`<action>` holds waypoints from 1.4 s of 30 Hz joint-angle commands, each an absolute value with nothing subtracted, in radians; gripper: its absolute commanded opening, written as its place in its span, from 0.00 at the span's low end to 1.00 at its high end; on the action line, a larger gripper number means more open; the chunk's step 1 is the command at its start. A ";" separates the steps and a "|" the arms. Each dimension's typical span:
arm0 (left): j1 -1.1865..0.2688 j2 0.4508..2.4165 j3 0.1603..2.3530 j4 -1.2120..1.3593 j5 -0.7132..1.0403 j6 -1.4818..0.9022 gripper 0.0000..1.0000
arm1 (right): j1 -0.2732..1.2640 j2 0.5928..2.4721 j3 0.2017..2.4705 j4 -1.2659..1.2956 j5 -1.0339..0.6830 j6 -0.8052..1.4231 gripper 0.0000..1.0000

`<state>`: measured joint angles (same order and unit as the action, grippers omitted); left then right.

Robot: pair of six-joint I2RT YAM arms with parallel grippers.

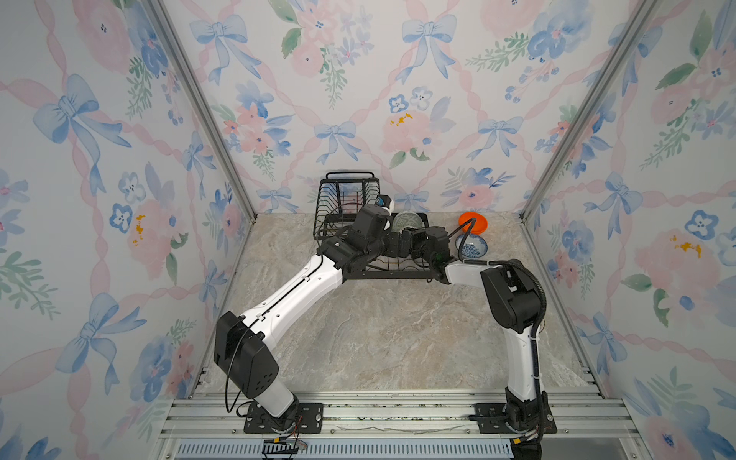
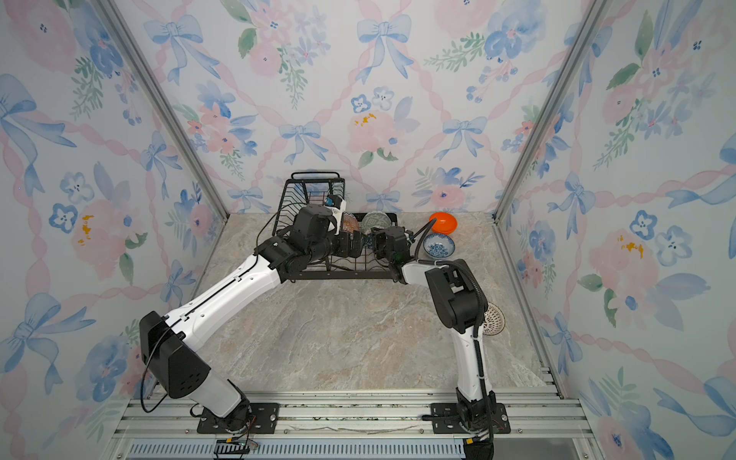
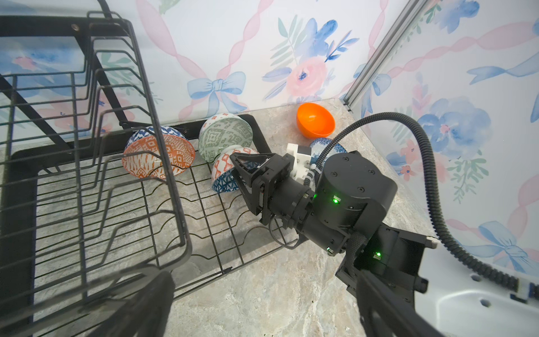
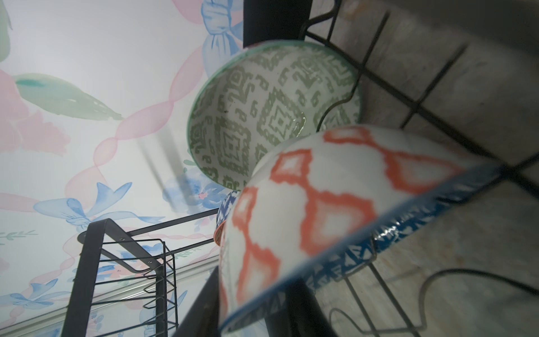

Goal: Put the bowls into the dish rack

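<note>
The black wire dish rack (image 1: 382,275) stands at the back wall. Three bowls lie on their sides in its flat base: an orange-and-blue patterned one (image 3: 157,157), a grey-green one (image 3: 224,137) and a white one with orange diamonds and a blue inside (image 4: 306,210). My right gripper (image 3: 243,178) straddles that last bowl's rim, its fingers apart on either side of the wall. My left gripper (image 3: 262,306) hovers open and empty over the rack's front edge. On the table to the right are a plain orange bowl (image 1: 472,227) and a blue floral bowl (image 1: 471,245).
A white bowl with a dark lattice (image 2: 494,318) sits on the table, half hidden behind my right arm's elbow. The rack's raised basket (image 1: 346,199) with its handle is at the back left. Both forearms meet over the rack. Papered walls enclose the marble table (image 1: 378,338).
</note>
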<state>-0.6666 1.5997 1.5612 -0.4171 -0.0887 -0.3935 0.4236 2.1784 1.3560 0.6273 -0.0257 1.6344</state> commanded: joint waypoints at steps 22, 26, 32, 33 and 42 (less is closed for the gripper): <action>-0.670 1.615 1.594 -0.416 -0.088 -0.400 0.98 | 0.372 2.103 1.380 0.516 -0.083 1.559 0.57; -0.675 1.619 1.600 -0.416 -0.093 -0.401 0.98 | 0.362 2.075 1.375 0.507 -0.097 1.549 0.60; -0.690 1.643 1.629 -0.416 -0.107 -0.400 0.98 | 0.334 2.015 1.363 0.468 -0.134 1.510 0.63; -0.695 1.648 1.634 -0.415 -0.110 -0.400 0.98 | 0.330 2.004 1.358 0.463 -0.137 1.505 0.63; -0.751 1.706 1.691 -0.414 -0.145 -0.403 0.98 | 0.261 1.835 1.282 0.295 -0.195 1.345 0.97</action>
